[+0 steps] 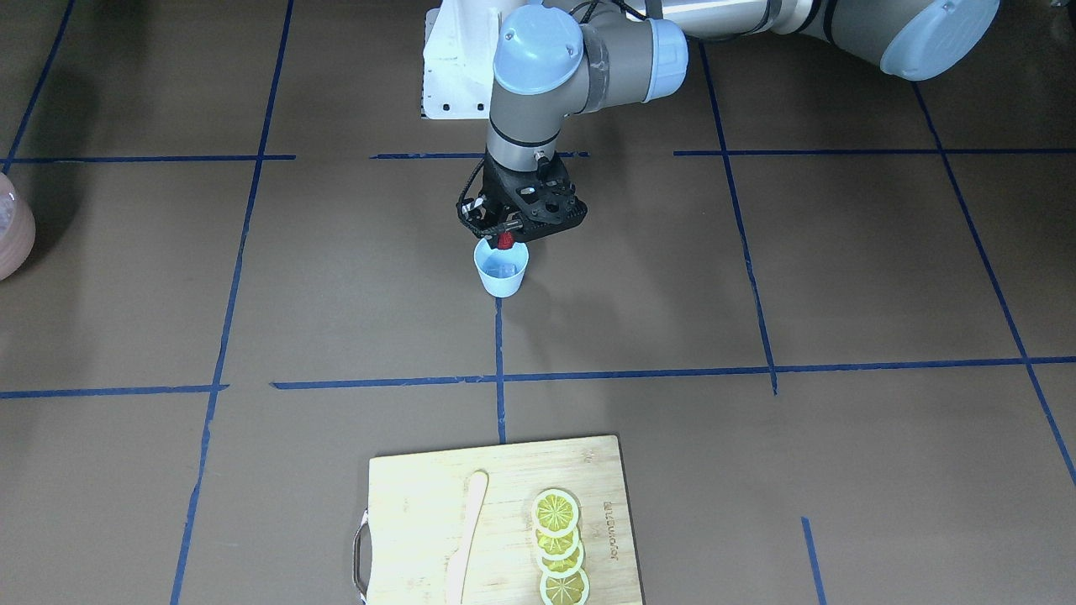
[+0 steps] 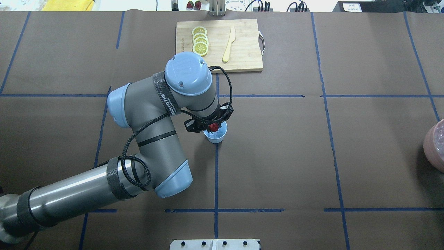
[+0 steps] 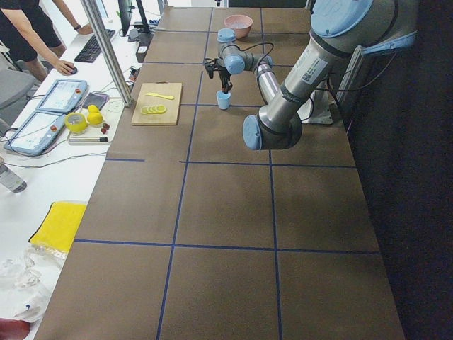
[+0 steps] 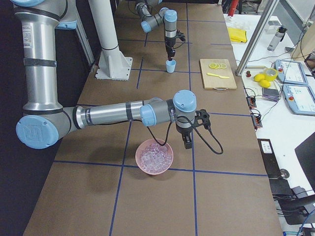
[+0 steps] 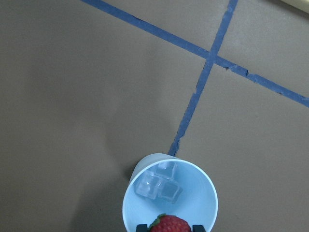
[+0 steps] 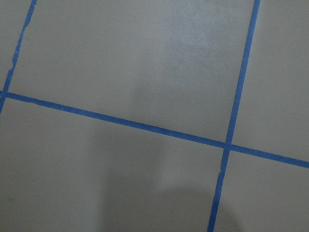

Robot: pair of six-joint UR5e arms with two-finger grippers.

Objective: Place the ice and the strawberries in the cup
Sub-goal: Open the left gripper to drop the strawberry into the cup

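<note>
Red strawberry [image 5: 169,225] over cup [image 5: 199,205], wrist view reveals ice [image 5: 147,186] inside

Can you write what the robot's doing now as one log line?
left tool: shut on strawberry over cup | cup: ice inside | right tool: near bowl, state unclear

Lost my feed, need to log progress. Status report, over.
Left gripper shut on strawberry, over cup. Three ice cubes in cup. Right gripper beside bowl, state unclear. Cup mouth partly covered.
</note>
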